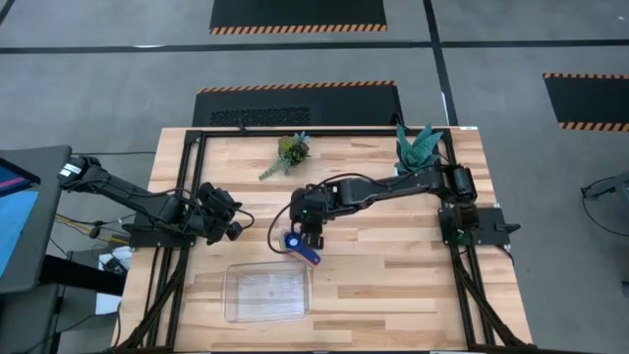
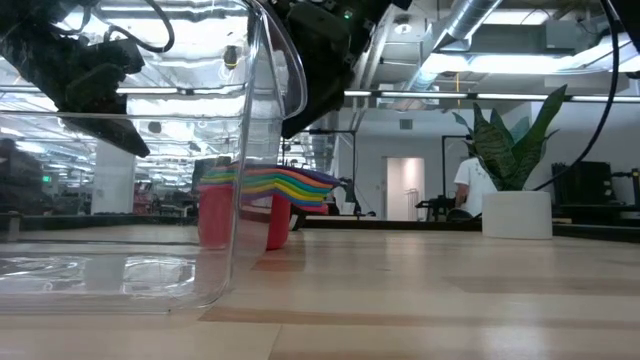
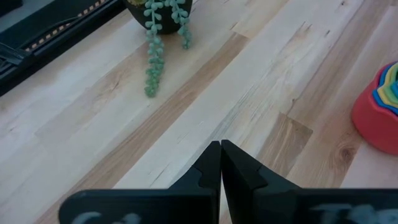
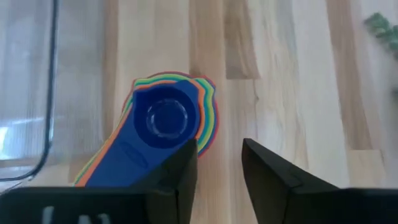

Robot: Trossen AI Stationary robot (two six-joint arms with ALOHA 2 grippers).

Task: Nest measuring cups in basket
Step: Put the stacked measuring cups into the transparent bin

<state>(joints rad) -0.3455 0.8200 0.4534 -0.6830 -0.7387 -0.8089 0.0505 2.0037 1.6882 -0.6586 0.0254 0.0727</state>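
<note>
The measuring cups (image 1: pixel 295 242) stand nested in one stack on the wood table, the red cup at the bottom (image 2: pixel 212 218) and the dark blue one on top (image 4: pixel 163 119). Their handles point to the front right, past a corner of the basket (image 1: pixel 265 292), a clear shallow bin near the front edge. My right gripper (image 4: pixel 219 163) hangs open just above the stack. One finger (image 4: pixel 180 171) stands over the stack's rim, and in the low view it is clear of the stack. My left gripper (image 3: pixel 220 155) waits shut at the table's left, above bare wood.
A small trailing plant (image 1: pixel 290 152) sits at the far middle of the table. A spiky green plant in a white pot (image 2: pixel 515 190) stands at the far right. Black frame rails (image 1: pixel 324 131) border the table. Bare wood lies to the right of the basket.
</note>
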